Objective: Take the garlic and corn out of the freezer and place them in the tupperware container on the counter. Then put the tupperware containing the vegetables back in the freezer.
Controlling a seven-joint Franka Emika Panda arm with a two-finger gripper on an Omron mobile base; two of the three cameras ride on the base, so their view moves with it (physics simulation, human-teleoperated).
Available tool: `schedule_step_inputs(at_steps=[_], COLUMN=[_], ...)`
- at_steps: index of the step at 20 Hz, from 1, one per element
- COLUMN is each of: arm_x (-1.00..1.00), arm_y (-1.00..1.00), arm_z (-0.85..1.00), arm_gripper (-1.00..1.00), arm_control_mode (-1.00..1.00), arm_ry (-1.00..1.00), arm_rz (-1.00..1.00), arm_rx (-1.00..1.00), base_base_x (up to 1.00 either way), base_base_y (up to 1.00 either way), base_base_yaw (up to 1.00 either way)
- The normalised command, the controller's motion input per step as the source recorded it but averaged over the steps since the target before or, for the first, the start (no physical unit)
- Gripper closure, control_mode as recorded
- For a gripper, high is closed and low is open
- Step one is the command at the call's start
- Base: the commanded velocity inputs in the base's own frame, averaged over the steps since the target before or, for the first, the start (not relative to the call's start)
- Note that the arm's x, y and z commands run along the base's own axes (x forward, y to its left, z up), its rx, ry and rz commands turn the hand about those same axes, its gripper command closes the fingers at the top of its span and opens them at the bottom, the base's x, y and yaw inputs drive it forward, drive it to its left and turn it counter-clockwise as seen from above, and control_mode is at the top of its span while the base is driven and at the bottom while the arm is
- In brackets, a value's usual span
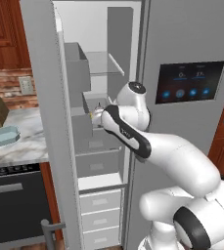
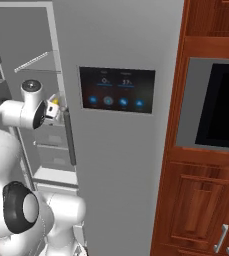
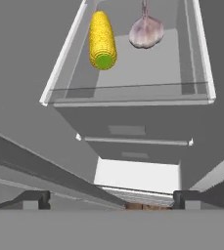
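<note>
Gripper [image 3: 111,200] spread wide and empty, poised inside the open freezer [image 1: 101,161] short of a shelf [image 3: 128,95], likely lining up a first pick. On that shelf, corn [image 3: 102,40] lying lengthwise, greenish end toward the hand; garlic [image 3: 146,31] just beside it, stem pointing away. Tupperware container [image 1: 1,136] waiting on the counter [image 1: 20,149]

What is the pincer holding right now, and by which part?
Nothing. The pincer is open with bare fingertips. The corn and the garlic lie apart from it on the freezer shelf, untouched.
</note>
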Motion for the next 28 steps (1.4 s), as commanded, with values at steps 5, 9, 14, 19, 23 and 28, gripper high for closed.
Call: schedule_step_inputs(at_steps=[5,9,14,19,23,28], arm_x=[0.53,0.36,0.29,0.31,0.31,0.34], arm_y=[0.45,0.03,0.0,0.0,0.0,0.0], arm_z=[-0.14,-0.01,-0.05,-0.09,-0.17,-0.16], arm_gripper=[-1.0,-1.0,-1.0,-1.0,-1.0,-1.0], arm_control_mode=[-1.0,-1.0,-1.0,-1.0,-1.0,-1.0], arm_ry=[0.0,0.0,-0.01,-0.02,-0.03,0.0], arm_rz=[0.05,0.08,0.09,0.08,0.07,0.03], arm_rx=[0.0,0.0,0.0,0.0,0.0,0.0], base_base_x=[0.0,0.0,0.0,0.0,0.0,0.0], base_base_y=[0.0,0.0,0.0,0.0,0.0,0.0], base_base_yaw=[0.0,0.0,0.0,0.0,0.0,0.0])
